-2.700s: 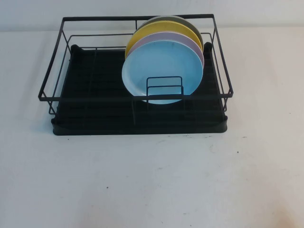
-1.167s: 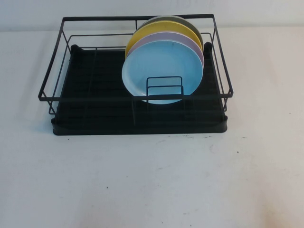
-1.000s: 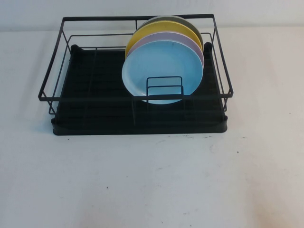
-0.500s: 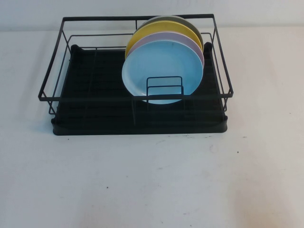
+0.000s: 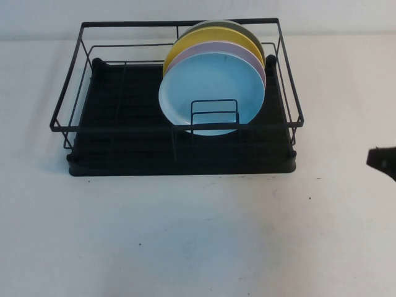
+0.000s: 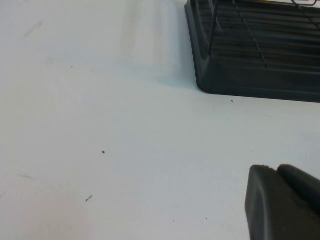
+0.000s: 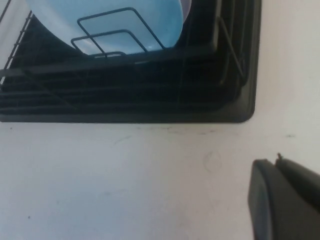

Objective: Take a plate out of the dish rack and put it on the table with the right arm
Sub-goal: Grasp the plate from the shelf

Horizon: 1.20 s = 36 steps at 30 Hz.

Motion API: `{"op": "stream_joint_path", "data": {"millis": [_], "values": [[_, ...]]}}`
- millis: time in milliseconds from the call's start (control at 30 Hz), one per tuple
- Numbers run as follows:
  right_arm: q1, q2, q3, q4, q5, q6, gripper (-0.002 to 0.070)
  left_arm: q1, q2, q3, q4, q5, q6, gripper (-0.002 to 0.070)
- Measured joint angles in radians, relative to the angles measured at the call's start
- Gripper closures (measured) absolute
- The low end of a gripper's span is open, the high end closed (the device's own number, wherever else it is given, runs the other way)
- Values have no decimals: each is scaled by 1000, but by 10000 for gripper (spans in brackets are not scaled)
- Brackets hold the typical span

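Sky-blue round plastic plate [image 5: 210,93] stands upright in the black wire dish rack [image 5: 179,148], frontmost, behind the small divider. Right claw [image 5: 383,162] moves above the off-white speckled worktop [image 5: 198,235] right of the rack; left claw [image 6: 282,202] low over worktop; can't tell either's opening.

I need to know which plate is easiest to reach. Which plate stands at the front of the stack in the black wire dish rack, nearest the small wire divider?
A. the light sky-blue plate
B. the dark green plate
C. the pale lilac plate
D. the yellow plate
A: the round light sky-blue plate stands foremost in the black wire dish rack, directly behind the small wire divider.
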Motion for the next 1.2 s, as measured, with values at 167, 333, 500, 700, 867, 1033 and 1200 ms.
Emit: {"op": "stream_joint_path", "data": {"millis": [167, 333, 500, 700, 867, 1033, 1200], "values": [[65, 231, -195, 14, -7, -72, 694, 0, 0, 0, 0, 0, 0, 678], [167, 405, -379, -13, -21, -100, 694, 0, 0, 0, 0, 0, 0, 678], [262, 545, -546, -40, -15, -141, 694, 0, 0, 0, 0, 0, 0, 678], [287, 672, -734, -62, -9, -280, 654, 0, 0, 0, 0, 0, 0, 678], [287, 751, -859, -66, -9, -434, 503, 0, 0, 0, 0, 0, 0, 679], [287, 823, -949, -66, -12, -544, 370, 0, 0, 0, 0, 0, 0, 679], [287, 862, -986, -69, -30, -652, 346, 0, 0, 0, 0, 0, 0, 679]]}}
